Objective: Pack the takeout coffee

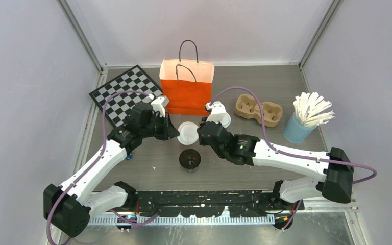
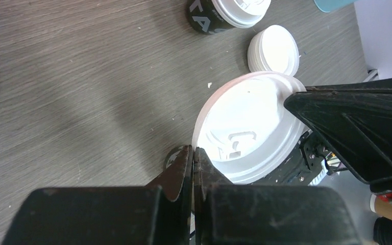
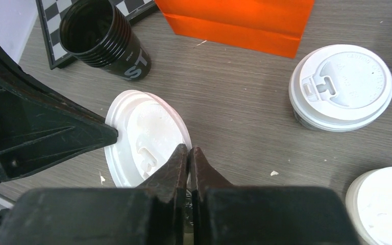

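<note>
While left end effector (image 2: 193, 151), right end effector (image 3: 189, 151) pinch lid (image 3: 142, 127), takeout coffee (image 3: 341, 87) nearby.

grey wood table (image 1: 265, 81) bears orange bag (image 1: 186, 94), checkerboard (image 1: 117, 97), cup carrier (image 1: 259, 109), black cup (image 1: 189, 160), takeout coffee (image 3: 341, 87).

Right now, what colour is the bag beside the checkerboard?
The bag is orange with black handles; top external view shows it best.
</note>
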`<state>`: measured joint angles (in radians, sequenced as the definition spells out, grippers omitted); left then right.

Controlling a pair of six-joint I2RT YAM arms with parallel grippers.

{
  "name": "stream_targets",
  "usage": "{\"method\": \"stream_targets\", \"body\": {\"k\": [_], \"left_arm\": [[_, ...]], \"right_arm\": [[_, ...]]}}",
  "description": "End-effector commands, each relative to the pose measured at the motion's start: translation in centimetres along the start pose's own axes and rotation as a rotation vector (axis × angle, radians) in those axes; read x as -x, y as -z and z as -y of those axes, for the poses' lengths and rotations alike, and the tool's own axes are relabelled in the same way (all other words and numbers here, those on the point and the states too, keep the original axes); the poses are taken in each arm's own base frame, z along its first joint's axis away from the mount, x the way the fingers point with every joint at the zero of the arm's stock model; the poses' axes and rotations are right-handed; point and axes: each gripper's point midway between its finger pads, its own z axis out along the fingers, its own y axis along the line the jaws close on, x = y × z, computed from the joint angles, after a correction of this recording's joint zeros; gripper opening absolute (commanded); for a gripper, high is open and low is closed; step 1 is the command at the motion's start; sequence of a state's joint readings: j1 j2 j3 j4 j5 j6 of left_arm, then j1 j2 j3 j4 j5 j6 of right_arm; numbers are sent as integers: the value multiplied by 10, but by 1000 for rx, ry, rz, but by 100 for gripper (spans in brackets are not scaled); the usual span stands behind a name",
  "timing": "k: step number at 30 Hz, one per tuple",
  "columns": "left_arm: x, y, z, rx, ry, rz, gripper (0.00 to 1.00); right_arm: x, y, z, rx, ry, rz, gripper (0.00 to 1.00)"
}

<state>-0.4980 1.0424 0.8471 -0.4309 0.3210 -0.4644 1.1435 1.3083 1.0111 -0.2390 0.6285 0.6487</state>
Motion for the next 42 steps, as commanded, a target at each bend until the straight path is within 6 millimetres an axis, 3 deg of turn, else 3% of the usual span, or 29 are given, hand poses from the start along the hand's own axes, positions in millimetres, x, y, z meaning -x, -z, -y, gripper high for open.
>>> {"method": "stream_targets", "body": {"k": [1, 4, 8, 10, 15, 20, 26, 34, 42], "left_arm": [[13, 5, 23, -107, -35, 37, 0], [18, 12, 28, -118, -20, 51, 0], [21, 19, 36, -165, 26, 26, 0], [22, 23, 41, -198, 50, 15, 0], [33, 45, 64, -340, 88, 26, 0], [39, 72, 94, -529, 110, 18, 0], [28, 93, 120, -725, 143, -62, 0], [2, 94, 120, -803, 172, -151, 0], [-4, 91, 117, -797, 182, -168, 0]], "right_arm": [[32, 6, -11, 30, -12, 96, 15], [46, 15, -6, 38, 22, 146, 36], [68, 39, -15, 169, 54, 223, 66], [75, 53, -21, 269, 113, 280, 74], [68, 100, -32, 592, 432, 550, 77], [33, 142, -40, 851, 768, 791, 87], [40, 142, -43, 814, 907, 881, 88], [60, 136, -62, 781, 914, 1013, 87], [72, 142, -68, 772, 879, 1100, 88]]}}
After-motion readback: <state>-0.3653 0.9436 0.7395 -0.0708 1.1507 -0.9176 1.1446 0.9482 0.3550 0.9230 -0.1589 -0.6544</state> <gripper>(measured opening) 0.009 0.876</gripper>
